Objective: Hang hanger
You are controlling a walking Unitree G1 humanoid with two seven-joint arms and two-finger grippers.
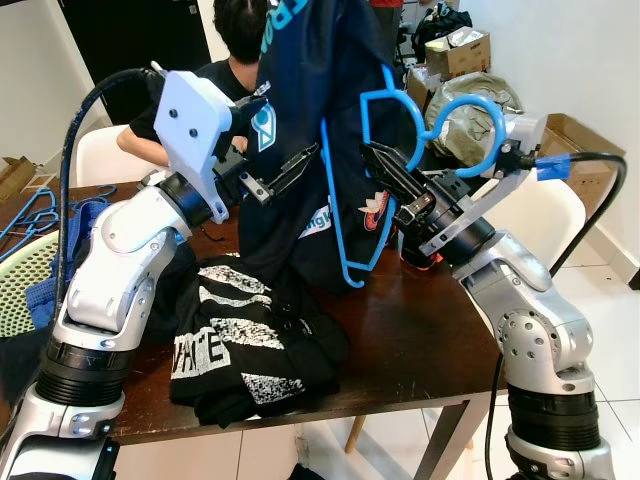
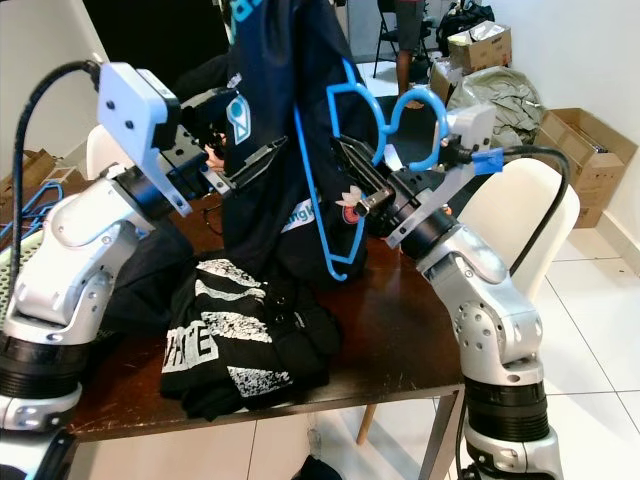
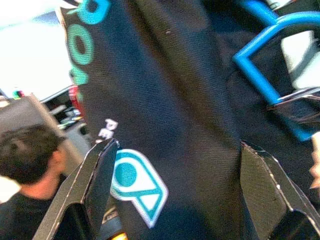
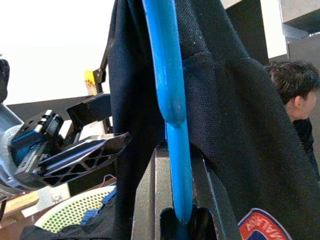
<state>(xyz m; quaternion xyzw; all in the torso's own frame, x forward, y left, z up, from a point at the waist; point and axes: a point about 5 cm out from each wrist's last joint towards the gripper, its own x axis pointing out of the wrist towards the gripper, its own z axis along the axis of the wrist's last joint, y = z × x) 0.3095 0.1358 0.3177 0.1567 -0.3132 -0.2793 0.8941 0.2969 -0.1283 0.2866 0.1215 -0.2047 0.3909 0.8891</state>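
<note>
A blue plastic hanger [image 1: 336, 225] is held up above the brown table [image 1: 420, 340], its hook [image 1: 470, 112] curling back toward my right arm. My right gripper [image 1: 373, 157] is shut on the hanger's bar [image 4: 172, 100]. A dark navy garment [image 1: 310, 80] with teal lettering hangs against the hanger, and its top runs out of view. Cloth covers part of the hanger. My left gripper [image 1: 283, 140] is open. In the left wrist view the garment [image 3: 175, 100] spans the gap between its two spread fingers [image 3: 102, 170].
A black shirt with white print [image 1: 240, 340] lies crumpled on the table's near left. A person [image 1: 235, 40] sits behind the table. A green basket [image 1: 20, 280] with blue hangers [image 1: 30, 215] stands at left. A white chair [image 1: 545, 215] and cardboard boxes [image 1: 575, 140] stand at right.
</note>
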